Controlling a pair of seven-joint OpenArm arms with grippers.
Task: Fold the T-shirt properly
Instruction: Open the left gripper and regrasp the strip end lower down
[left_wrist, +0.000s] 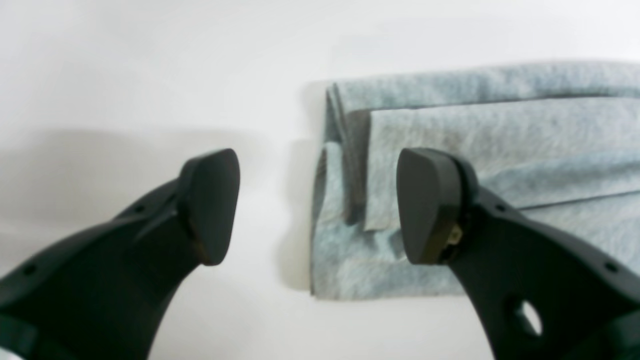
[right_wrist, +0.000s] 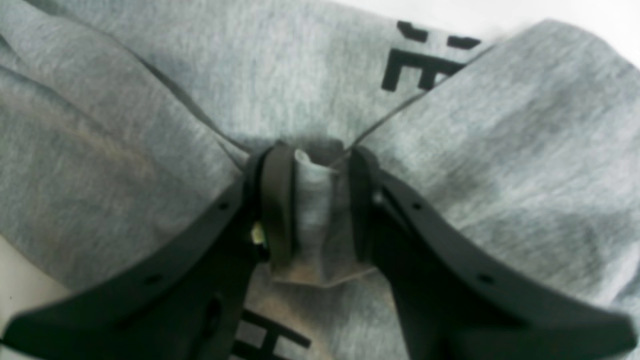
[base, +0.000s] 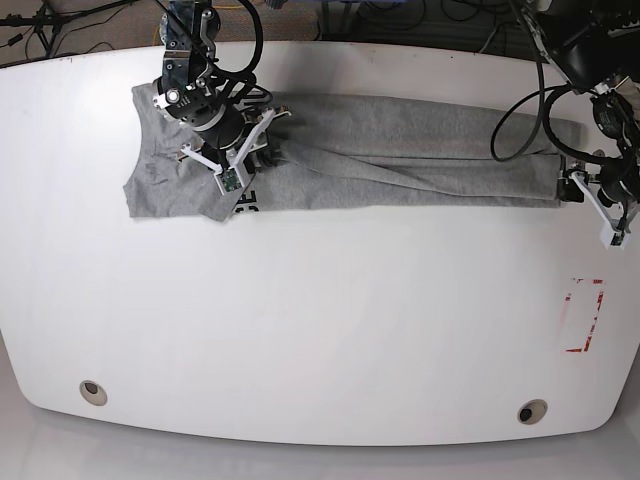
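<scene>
On the white table (base: 320, 330), the grey T-shirt (base: 400, 150) is lying in a long folded strip, black letters partly readable as "E" and "H", right gripper (right_wrist: 312, 205) pinching a fabric fold, left gripper (left_wrist: 317, 205) hanging spread wide, empty, over the hem end

Both arms are black with bundled black cables looping from them. The left gripper (left_wrist: 318, 206) has matte black curved fingers (left_wrist: 210, 205) with rounded pads and small holes; the right gripper (right_wrist: 315, 210) looks alike, with white brackets.
</scene>
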